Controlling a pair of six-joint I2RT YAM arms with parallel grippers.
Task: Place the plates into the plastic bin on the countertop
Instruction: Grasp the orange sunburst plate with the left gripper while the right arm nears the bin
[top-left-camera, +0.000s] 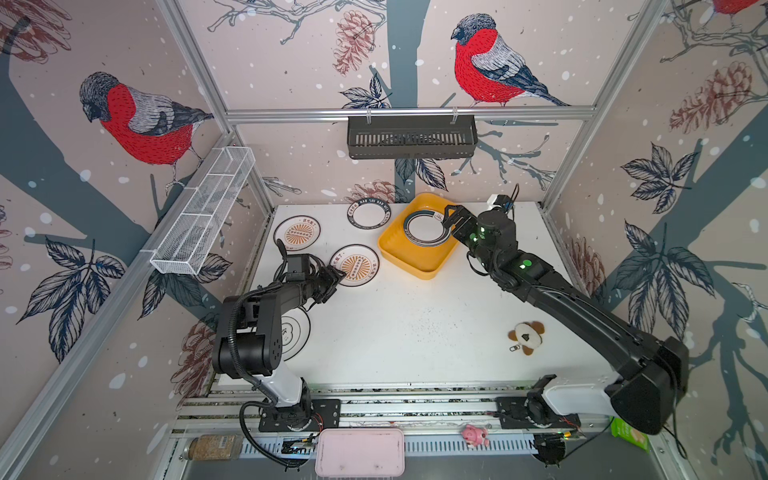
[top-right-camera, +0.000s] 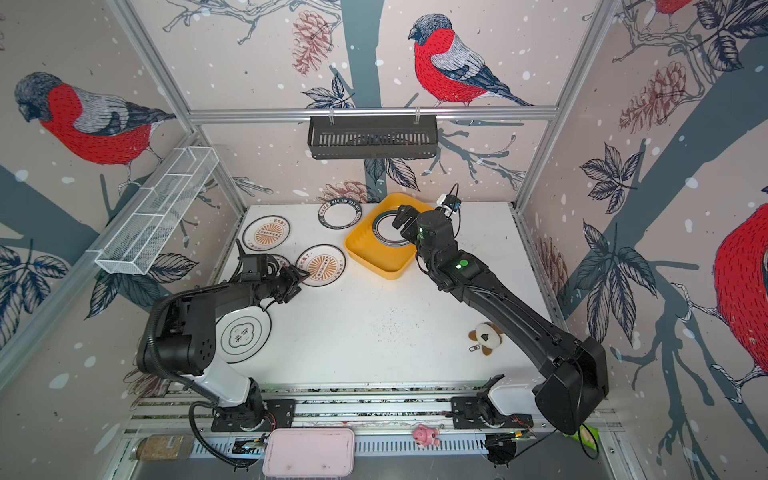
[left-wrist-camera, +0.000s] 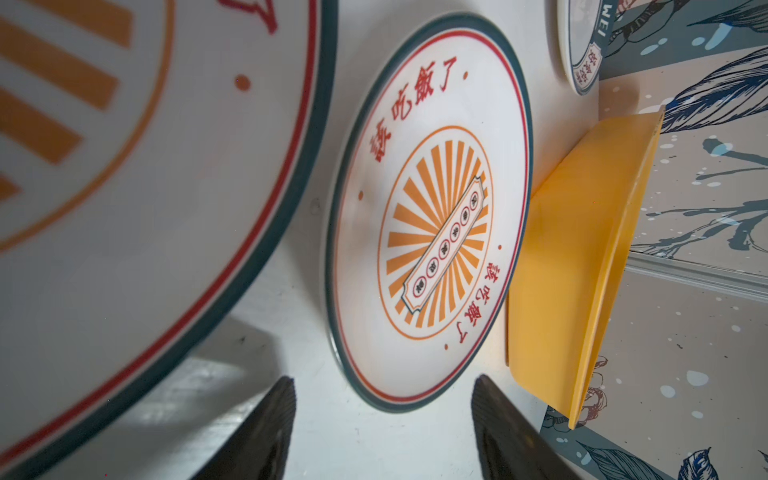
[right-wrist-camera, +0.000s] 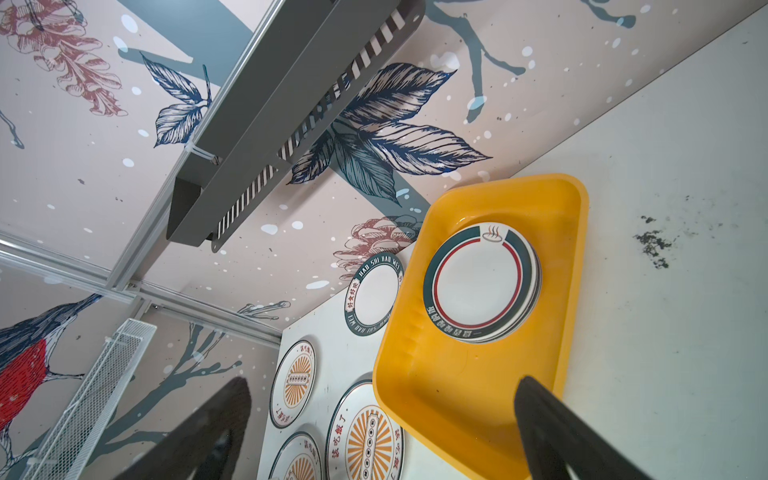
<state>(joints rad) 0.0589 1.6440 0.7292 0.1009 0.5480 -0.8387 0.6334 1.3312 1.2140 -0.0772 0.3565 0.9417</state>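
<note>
The yellow plastic bin (top-left-camera: 415, 270) (right-wrist-camera: 457, 395) sits at the back of the white countertop (top-left-camera: 415, 332) and holds a stack of green-rimmed plates (top-left-camera: 426, 229) (right-wrist-camera: 478, 286). My right gripper (top-left-camera: 451, 217) (right-wrist-camera: 383, 381) hovers over the bin, open and empty. My left gripper (top-left-camera: 334, 279) (left-wrist-camera: 384, 380) is open at the near edge of a sunburst plate (top-left-camera: 357, 266) (left-wrist-camera: 432, 232), its rim showing between the tips. A second sunburst plate (top-left-camera: 297, 232), a lettered green-rimmed plate (top-left-camera: 369, 215) and a black-ringed plate (top-right-camera: 243, 334) lie flat. Another sunburst plate (left-wrist-camera: 124, 166) lies partly under the left arm.
A plush toy with a keyring (top-left-camera: 527, 336) lies front right. A black slotted basket (top-left-camera: 411, 137) hangs on the back rail and a white wire basket (top-left-camera: 203, 212) on the left wall. A pink tray (top-left-camera: 359, 453) and pig toy (top-left-camera: 476, 434) sit below the front edge.
</note>
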